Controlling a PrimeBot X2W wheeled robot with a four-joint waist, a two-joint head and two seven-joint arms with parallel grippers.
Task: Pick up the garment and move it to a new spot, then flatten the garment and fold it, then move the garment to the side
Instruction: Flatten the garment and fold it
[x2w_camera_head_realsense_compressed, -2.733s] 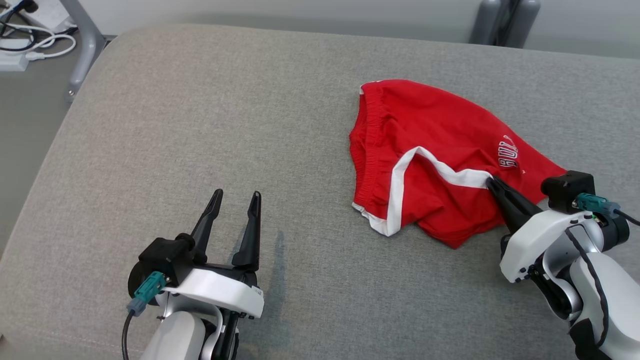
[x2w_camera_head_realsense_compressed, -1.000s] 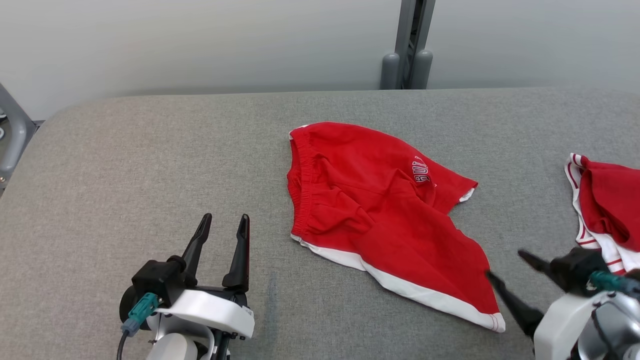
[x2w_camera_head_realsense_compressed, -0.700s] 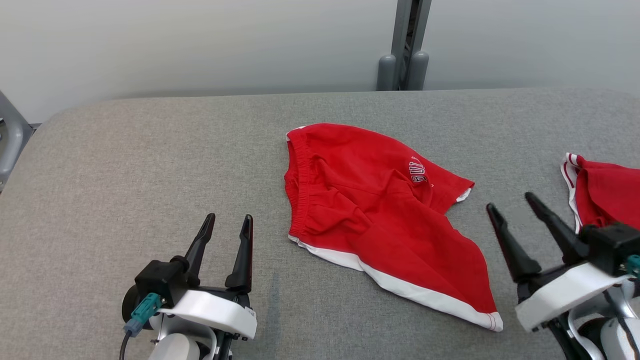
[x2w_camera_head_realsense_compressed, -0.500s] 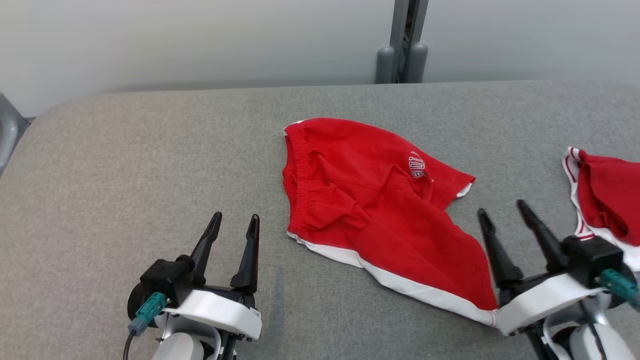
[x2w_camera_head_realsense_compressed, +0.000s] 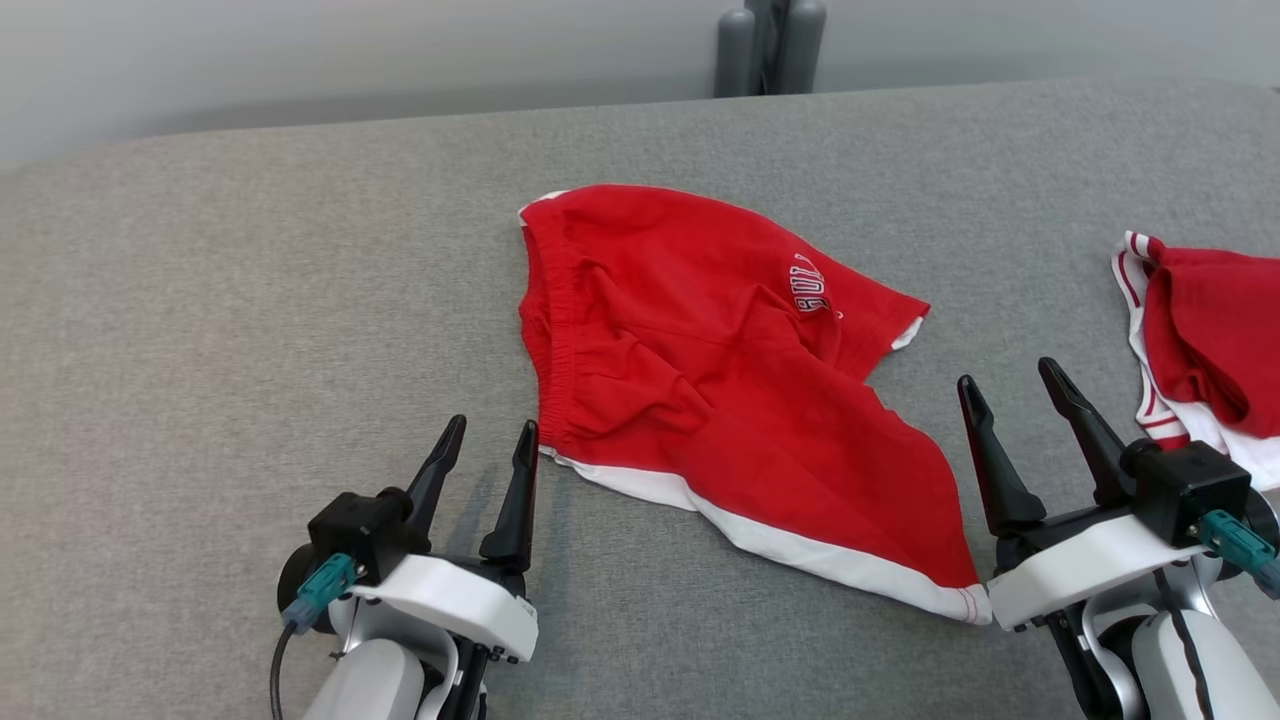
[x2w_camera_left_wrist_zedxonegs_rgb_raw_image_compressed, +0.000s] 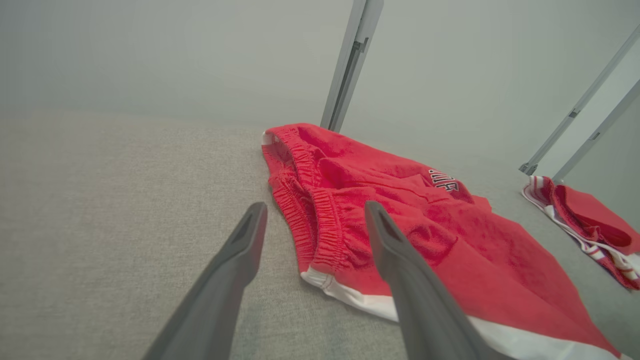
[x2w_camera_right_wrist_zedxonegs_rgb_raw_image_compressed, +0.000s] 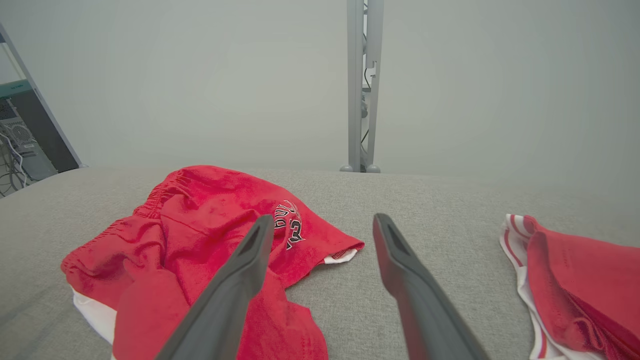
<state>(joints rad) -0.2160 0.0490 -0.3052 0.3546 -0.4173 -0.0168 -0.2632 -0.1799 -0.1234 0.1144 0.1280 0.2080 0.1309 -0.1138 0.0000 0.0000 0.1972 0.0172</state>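
Nearest, my left end effector (x2w_camera_head_realsense_compressed: 494, 425) and right end effector (x2w_camera_head_realsense_compressed: 1006, 372), both open and empty; the right one earlier pinched the white hem and has released it. Red garment (x2w_camera_head_realsense_compressed: 700, 370) lies rumpled mid-desk (x2w_camera_head_realsense_compressed: 250, 300), at my 12 o'clock. Its white lettering (x2w_camera_head_realsense_compressed: 810, 283) reads "BUL", the rest creased. A second red garment (x2w_camera_head_realsense_compressed: 1200, 330) lies at 3 o'clock.

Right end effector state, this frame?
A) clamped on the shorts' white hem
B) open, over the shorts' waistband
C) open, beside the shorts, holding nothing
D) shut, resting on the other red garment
C: the right end effector has its two fingers spread apart over the bare grey surface, just right of the shorts, with nothing between them.
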